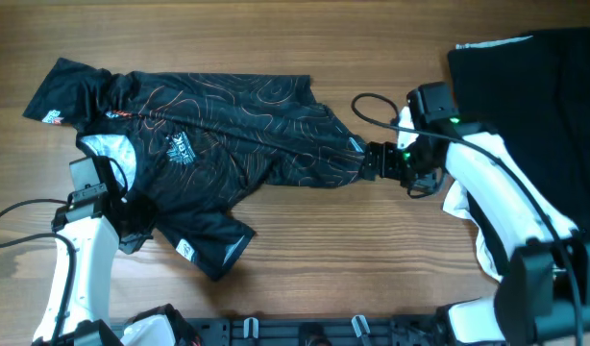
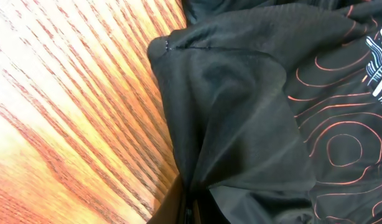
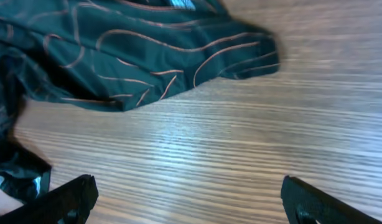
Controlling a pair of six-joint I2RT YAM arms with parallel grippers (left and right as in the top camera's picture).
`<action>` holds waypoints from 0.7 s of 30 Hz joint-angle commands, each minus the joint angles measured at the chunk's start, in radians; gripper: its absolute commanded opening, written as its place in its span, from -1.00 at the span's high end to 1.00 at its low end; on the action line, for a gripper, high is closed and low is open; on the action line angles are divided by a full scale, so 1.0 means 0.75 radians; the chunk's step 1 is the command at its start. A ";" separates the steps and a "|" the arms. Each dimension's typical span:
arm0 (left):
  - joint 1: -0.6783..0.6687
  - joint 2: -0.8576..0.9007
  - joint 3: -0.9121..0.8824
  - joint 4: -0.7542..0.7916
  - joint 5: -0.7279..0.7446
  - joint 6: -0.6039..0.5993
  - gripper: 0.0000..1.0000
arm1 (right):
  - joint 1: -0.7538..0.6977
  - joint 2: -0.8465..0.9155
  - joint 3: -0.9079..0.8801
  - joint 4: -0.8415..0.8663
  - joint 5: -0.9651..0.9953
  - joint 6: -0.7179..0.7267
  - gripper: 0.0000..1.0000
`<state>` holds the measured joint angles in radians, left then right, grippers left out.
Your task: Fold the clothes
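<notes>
The black jersey (image 1: 237, 135) with thin orange contour lines lies spread and rumpled across the left and middle of the table, one sleeve at the far left and one at the front. My left gripper (image 1: 134, 219) is shut on the jersey's front left edge; in the left wrist view the fabric (image 2: 241, 118) bunches into the jaws (image 2: 192, 213). My right gripper (image 1: 375, 160) sits at the jersey's right end. In the right wrist view its jaws (image 3: 191, 202) are wide open over bare wood, with the jersey's edge (image 3: 135, 56) just beyond them.
A pile of black cloth (image 1: 545, 86) lies at the back right. A white cloth (image 1: 466, 204) lies under the right arm. A black cable (image 1: 372, 101) loops near the right gripper. The table's front edge carries a rail (image 1: 324, 332).
</notes>
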<state>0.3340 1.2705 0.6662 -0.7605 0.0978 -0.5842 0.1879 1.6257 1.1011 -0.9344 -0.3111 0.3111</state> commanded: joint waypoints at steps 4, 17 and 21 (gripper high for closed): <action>-0.073 0.040 -0.028 -0.015 0.033 0.040 0.92 | 0.050 0.186 -0.017 0.104 -0.107 0.078 -0.99; -0.094 0.052 -0.064 -0.014 0.032 0.040 0.92 | 0.080 0.328 -0.016 0.264 0.204 0.556 -0.52; -0.094 0.052 -0.064 -0.004 0.032 0.040 0.92 | 0.002 0.328 -0.016 0.360 -0.018 0.568 -0.45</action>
<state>0.2680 1.3037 0.6308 -0.7692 0.1101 -0.5694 0.2264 1.8503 1.0992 -0.6968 -0.2222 0.7074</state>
